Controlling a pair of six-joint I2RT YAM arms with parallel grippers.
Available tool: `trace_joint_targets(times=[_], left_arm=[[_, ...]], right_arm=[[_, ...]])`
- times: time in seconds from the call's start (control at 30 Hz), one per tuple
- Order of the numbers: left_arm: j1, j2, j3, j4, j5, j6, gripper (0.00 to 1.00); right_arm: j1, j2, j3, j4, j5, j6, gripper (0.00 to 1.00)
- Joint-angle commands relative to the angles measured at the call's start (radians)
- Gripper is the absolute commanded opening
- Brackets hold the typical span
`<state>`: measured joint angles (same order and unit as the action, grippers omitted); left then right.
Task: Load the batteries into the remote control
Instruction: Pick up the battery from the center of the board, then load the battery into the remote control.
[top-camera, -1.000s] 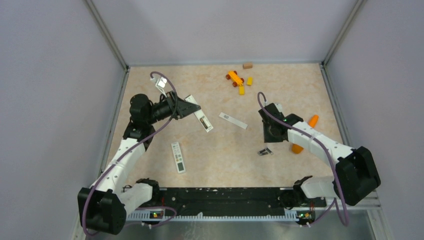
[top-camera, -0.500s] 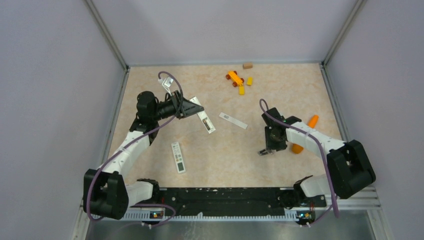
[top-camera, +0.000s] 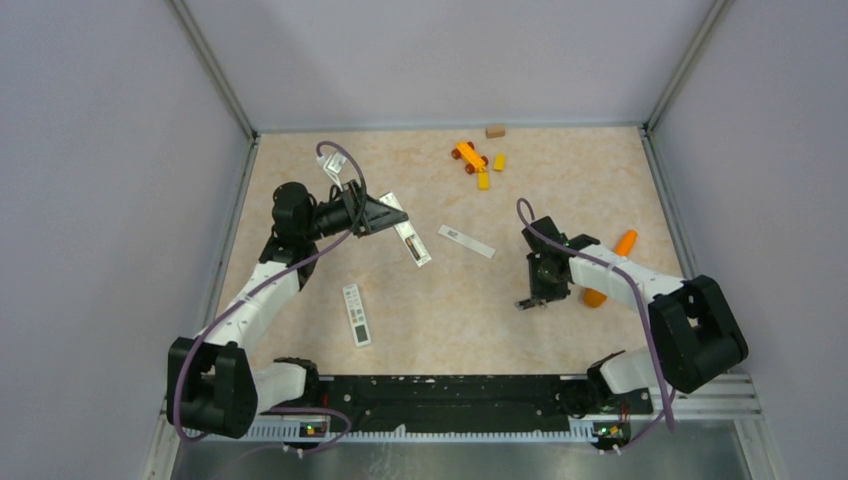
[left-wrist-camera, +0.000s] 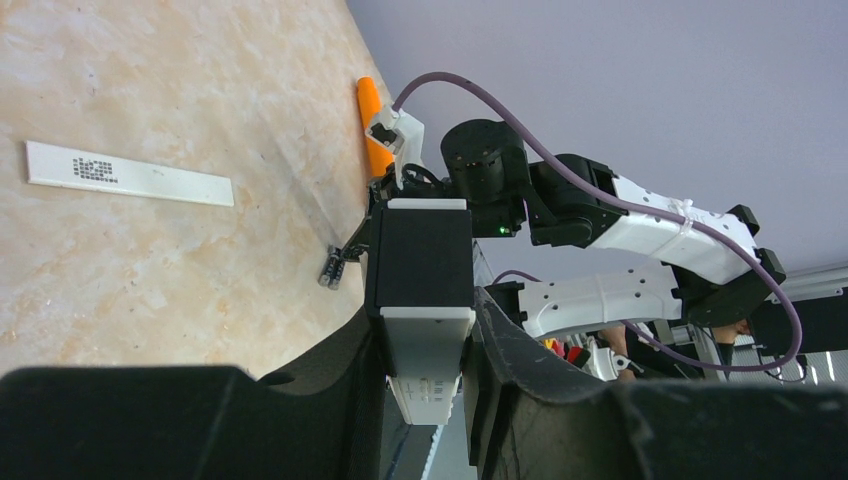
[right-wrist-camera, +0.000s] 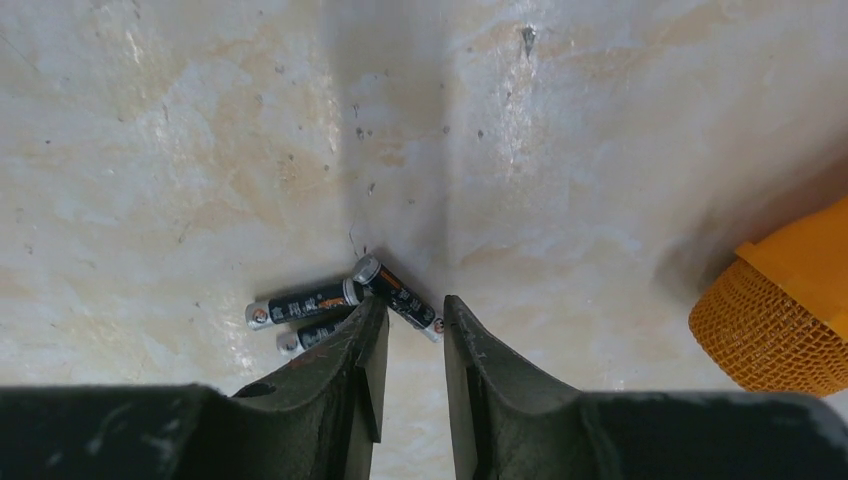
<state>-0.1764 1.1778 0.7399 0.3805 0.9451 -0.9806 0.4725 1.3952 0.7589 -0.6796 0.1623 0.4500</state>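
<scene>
One battery loaded | left gripper (left-wrist-camera: 428, 335) pinching remote control (top-camera: 412, 243), back cover (top-camera: 466, 241) near it | right gripper (right-wrist-camera: 408, 345) astride batteries (right-wrist-camera: 305, 300), well apart from remote control; pinched or not, cannot tell

Bright, even light, soft grey shadow across the table (right-wrist-camera: 600, 150), faint sheen, near fingers (right-wrist-camera: 345, 400) dark and slightly blurred.

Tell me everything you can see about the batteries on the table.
The batteries are small black cylinders with orange print and shiny metal ends, lying flat on the marbled table. Three seem visible: two side by side, and one angled against them, its end reaching between the fingers of the open right gripper. Whether the gripper touches it is unclear.
</scene>
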Motion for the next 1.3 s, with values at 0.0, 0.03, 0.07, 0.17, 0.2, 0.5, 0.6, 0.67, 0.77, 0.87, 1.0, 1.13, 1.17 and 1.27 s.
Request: trace_joint_targets(times=[0.0,0.03,0.07,0.17,0.2,0.5,0.6,0.67,0.77,0.87,1.0,1.13,1.17,1.27], left_arm=[[0.010,-0.033,0.013,0.022,0.007,0.020,0.00],[0.010,-0.035,0.013,0.019,0.007,0.022,0.00],[0.012,-0.035,0.015,0.016,0.007,0.024,0.00],[0.014,-0.035,0.016,0.009,0.007,0.031,0.00],[0.014,-0.036,0.016,0.007,0.007,0.032,0.00],[0.018,-0.033,0.019,-0.003,0.010,0.040,0.00],[0.020,-0.032,0.018,-0.004,0.011,0.042,0.00],[0.020,-0.031,0.017,-0.005,0.011,0.043,0.00],[0.020,-0.029,0.015,-0.007,0.012,0.045,0.00],[0.020,-0.026,0.013,-0.007,0.014,0.039,0.00],[0.018,-0.025,0.013,0.009,0.008,0.025,0.00],[0.014,-0.016,0.006,0.066,0.006,-0.029,0.00],[0.011,-0.012,0.003,0.083,0.003,-0.045,0.00],[-0.006,0.002,-0.001,0.134,-0.008,-0.091,0.00]], right_arm=[[-0.014,0.032,-0.014,0.059,0.032,0.007,0.28],[-0.013,0.033,-0.013,0.062,0.033,0.008,0.27],[-0.013,0.033,-0.013,0.065,0.036,0.011,0.27],[-0.015,0.027,-0.013,0.077,0.038,0.016,0.26],[-0.015,0.025,-0.015,0.081,0.040,0.019,0.26],[-0.023,0.021,-0.021,0.092,0.073,0.052,0.18],[-0.026,0.022,-0.023,0.099,0.078,0.063,0.14],[-0.026,0.020,-0.021,0.102,0.083,0.065,0.08],[-0.025,-0.023,-0.006,0.112,0.085,0.056,0.01],[-0.026,-0.122,0.026,0.130,0.083,0.041,0.00],[-0.025,-0.268,0.066,0.229,-0.042,-0.013,0.00],[-0.014,-0.360,0.066,0.405,-0.355,-0.077,0.00],[-0.005,-0.382,0.055,0.468,-0.435,-0.083,0.00],[0.045,-0.439,0.022,0.650,-0.633,-0.070,0.00]])
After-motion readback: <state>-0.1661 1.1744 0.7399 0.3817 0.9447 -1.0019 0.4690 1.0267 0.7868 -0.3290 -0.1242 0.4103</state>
